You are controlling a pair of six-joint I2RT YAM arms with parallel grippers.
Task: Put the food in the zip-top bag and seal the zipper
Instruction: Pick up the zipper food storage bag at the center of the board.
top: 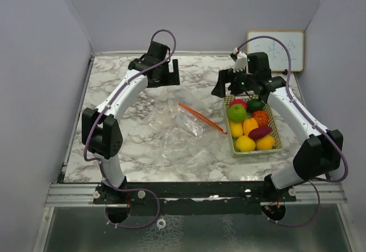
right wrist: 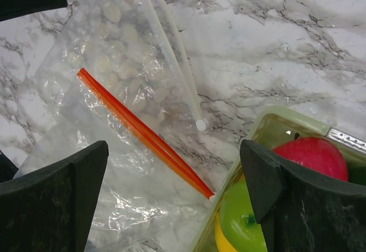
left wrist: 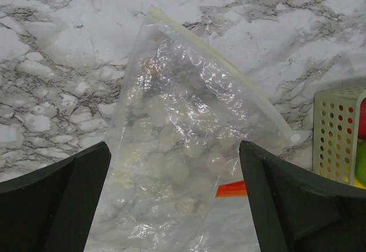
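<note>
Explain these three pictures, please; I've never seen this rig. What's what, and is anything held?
Two robot arms stand on a marble table. The wide picture looks down from above and behind them; the other two come from a camera on each wrist, the dark shapes being its own fingers. The left gripper and right gripper are open, holding nothing. A clear zip-top bag with an orange zipper lies flat mid-table. The toy food sits in a pale green basket on the right.

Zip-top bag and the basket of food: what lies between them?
Nothing: in the right wrist view the zip-top bag comes up to the basket with its orange zipper end.
</note>
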